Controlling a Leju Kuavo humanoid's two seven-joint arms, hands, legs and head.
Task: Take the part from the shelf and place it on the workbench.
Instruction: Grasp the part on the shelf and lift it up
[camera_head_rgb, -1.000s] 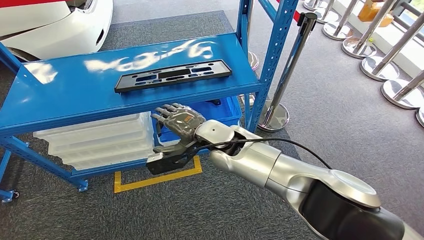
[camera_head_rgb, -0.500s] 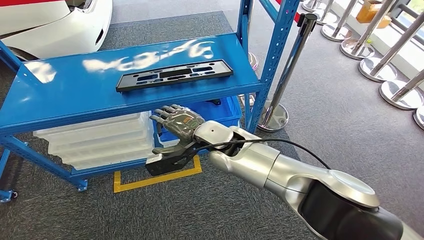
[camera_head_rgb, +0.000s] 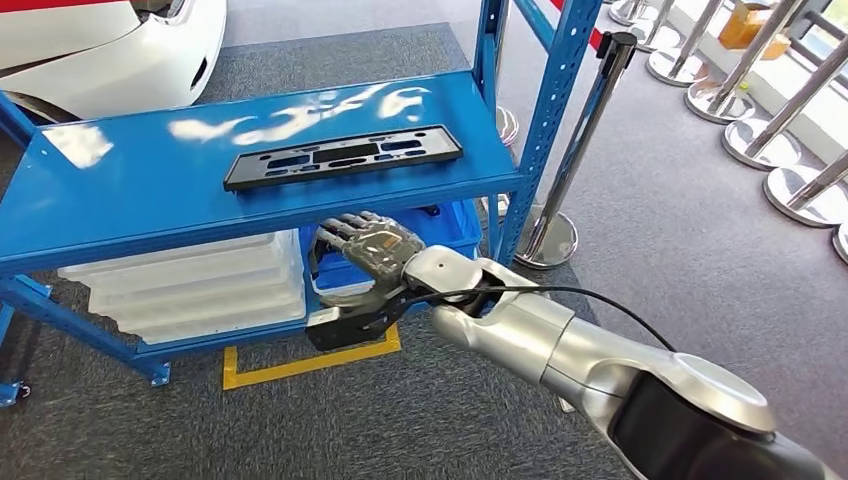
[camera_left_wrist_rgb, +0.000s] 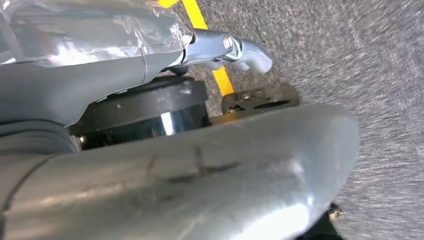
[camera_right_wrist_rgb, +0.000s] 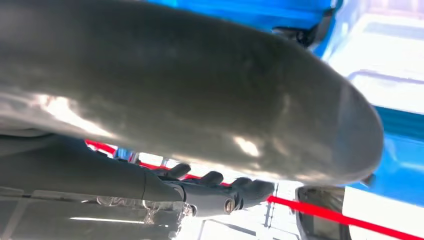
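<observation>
The part, a long flat black plastic frame (camera_head_rgb: 345, 157), lies on the top board of the blue shelf (camera_head_rgb: 120, 190), near its front edge. My right hand (camera_head_rgb: 365, 248) is below and in front of that edge, under the part. Its fingers are spread, it holds nothing, and its fingertips reach just beneath the board. In the right wrist view the right hand's thick thumb (camera_right_wrist_rgb: 200, 100) and dark fingers (camera_right_wrist_rgb: 215, 192) stand apart with nothing between them. In the left wrist view my left hand (camera_left_wrist_rgb: 175, 165) hangs over grey carpet, its fingers (camera_left_wrist_rgb: 240, 50) apart from the thumb and holding nothing.
Under the top board sit stacked white trays (camera_head_rgb: 190, 285) and a blue bin (camera_head_rgb: 445, 225). A blue upright (camera_head_rgb: 545, 110) stands right of the hand. Chrome stanchions (camera_head_rgb: 548, 240) line the right side, a white car (camera_head_rgb: 100, 50) is behind the shelf, and yellow tape (camera_head_rgb: 300, 362) marks the carpet.
My right hand has edged to the right, and its fingertips now lie under the shelf's front edge. The whole view has shifted slightly. The part has not moved on the shelf.
</observation>
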